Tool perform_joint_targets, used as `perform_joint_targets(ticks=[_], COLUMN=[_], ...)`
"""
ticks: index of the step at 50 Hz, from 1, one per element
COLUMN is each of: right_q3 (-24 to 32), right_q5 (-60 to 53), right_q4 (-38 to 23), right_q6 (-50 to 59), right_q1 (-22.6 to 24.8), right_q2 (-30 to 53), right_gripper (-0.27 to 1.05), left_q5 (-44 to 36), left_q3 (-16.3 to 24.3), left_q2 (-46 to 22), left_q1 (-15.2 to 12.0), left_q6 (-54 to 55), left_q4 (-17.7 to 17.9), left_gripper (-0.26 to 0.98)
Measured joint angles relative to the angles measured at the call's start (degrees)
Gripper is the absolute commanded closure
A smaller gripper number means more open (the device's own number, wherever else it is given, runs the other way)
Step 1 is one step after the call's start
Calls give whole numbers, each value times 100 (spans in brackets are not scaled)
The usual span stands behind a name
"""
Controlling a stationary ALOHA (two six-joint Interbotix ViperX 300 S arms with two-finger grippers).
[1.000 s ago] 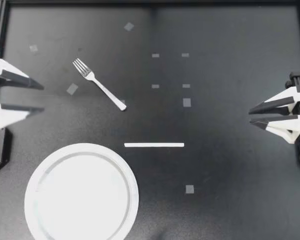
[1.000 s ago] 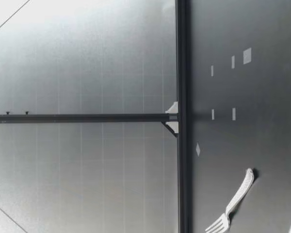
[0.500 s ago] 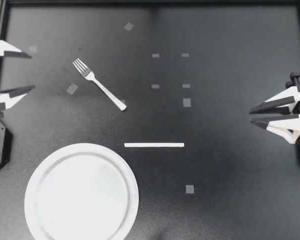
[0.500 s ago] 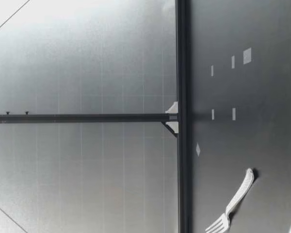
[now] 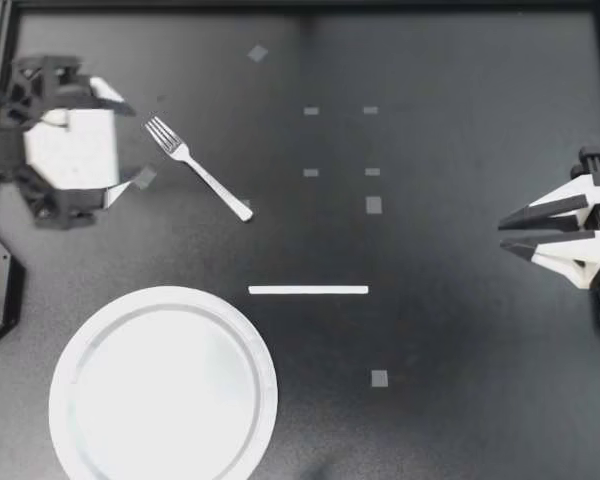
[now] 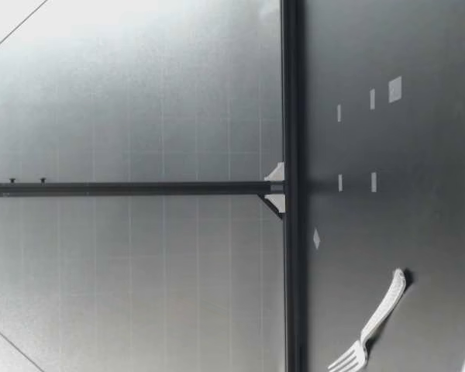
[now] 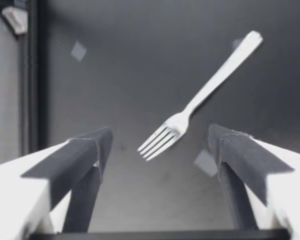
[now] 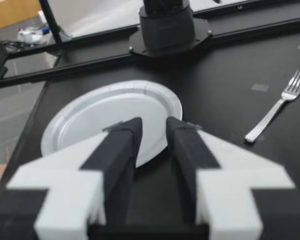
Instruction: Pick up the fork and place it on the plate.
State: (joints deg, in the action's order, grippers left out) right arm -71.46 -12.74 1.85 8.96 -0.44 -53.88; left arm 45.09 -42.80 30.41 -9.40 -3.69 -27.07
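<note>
A single fork (image 5: 198, 168) lies flat on the black bench (image 5: 430, 330), tines angled toward my left tool (image 5: 135, 143) and well apart from the one white plate (image 5: 260, 340) nearer the front edge. The left tool hangs above the bench with its fingers spread wide and nothing in hold. In the left wrist view the four tines sit just ahead of the gap between those fingers, a stance that looks set for straddling the fork (image 7: 190, 112). My right tool (image 5: 501, 234) rests at the far side of the bench, likely parked clear of the work, its fingers a narrow gap apart and empty. One long white tape strip (image 5: 308, 290) marks the middle of the bench. Small grey tape squares dot the surface, nine by my count, though one is partly hidden under a left finger.
</note>
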Motion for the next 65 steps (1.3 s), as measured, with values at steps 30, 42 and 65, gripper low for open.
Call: perform_joint_targets(ticks=[30, 42, 65], right_q3=[-211, -220, -308], right_q5=[9, 0, 0], right_q4=[9, 9, 9], right_q6=[387, 396, 413], right_q1=[0, 0, 0], right_q2=[-141, -167, -176], right_gripper=[37, 37, 37], left_q5=[-1292, -1283, -1310], left_q3=[264, 281, 492], left_q2=[-2584, -2733, -3349], left_q1=[-1239, -1881, -2030], left_q6=[-2812, -4263, -4922], left_q4=[2241, 3489, 4061], left_gripper=[4, 4, 5])
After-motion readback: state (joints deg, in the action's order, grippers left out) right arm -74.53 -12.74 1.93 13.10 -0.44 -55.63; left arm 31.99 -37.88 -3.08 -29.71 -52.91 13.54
